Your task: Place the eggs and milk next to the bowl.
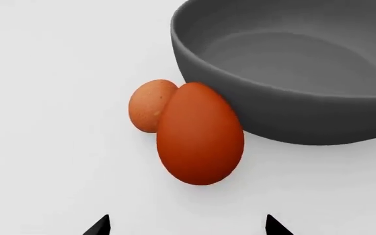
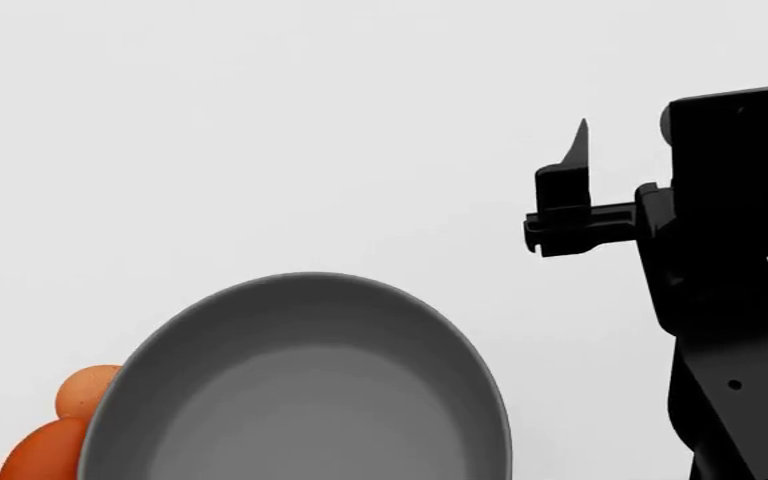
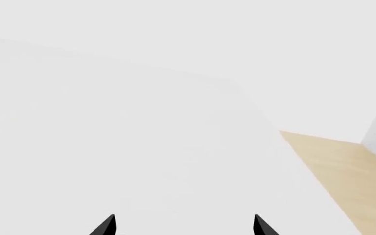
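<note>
Both eggs (image 1: 199, 133) lie touching each other against the bowl (image 1: 293, 73), just ahead of the left gripper (image 1: 186, 226), whose jaws stand wide and empty.

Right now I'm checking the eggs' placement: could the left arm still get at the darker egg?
Probably yes: the left end effector is open, facing the darker egg, with bare table between; the bowl sits behind.

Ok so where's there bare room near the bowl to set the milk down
The white tabletop is bare beyond the bowl and between it and the right pincer. The bowl's left side is crowded: both eggs sit against it.
</note>
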Available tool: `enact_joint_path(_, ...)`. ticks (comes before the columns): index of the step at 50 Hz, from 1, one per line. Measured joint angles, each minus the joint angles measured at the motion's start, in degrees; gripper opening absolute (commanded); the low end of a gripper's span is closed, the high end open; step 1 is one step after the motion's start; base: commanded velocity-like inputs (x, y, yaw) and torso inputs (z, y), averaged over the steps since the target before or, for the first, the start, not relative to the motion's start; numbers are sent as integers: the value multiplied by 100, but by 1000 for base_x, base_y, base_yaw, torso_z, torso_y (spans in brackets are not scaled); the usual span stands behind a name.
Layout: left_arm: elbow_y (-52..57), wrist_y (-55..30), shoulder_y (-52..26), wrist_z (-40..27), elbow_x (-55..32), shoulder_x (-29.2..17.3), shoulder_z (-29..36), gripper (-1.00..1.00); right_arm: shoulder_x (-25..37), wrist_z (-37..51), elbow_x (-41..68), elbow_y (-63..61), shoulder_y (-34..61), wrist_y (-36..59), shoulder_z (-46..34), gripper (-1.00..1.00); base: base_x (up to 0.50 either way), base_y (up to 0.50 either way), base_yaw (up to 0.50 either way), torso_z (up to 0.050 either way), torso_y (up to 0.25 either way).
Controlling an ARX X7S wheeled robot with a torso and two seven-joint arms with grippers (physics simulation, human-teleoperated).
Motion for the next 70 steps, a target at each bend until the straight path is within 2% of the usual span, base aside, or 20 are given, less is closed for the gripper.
enact_joint_path(13, 224, -143, 209, -500, -121, 188, -620, 100, 12, 19, 30, -39, -4, 17, 16, 100, 0, 0, 0, 0, 0)
enact_joint_path(24, 161, -360, -392, -1531, -142, 458, -602, 100, 32, 50, 62, -100, -27, 41, 44, 100, 0, 0, 0, 0, 0)
enact_joint_path(49, -519, -954, -2426, -3213, 167, 885, 444, 100, 158, 183, 153, -311, -47, 270, 132, 100, 0, 0, 0, 0, 0)
enact_joint_path(59, -742, -1097, -3147, -3601, 338, 1094, 823, 100, 284, 395, 276, -602, -32, 716, 236, 100, 0, 0, 0, 0, 0)
enact_joint_path(70, -927, -1049, -3511, -3743, 590, 1240, 1107, 100, 342, 733, 527, -1010, 22, 1378, 446, 100, 0, 0, 0, 0, 0)
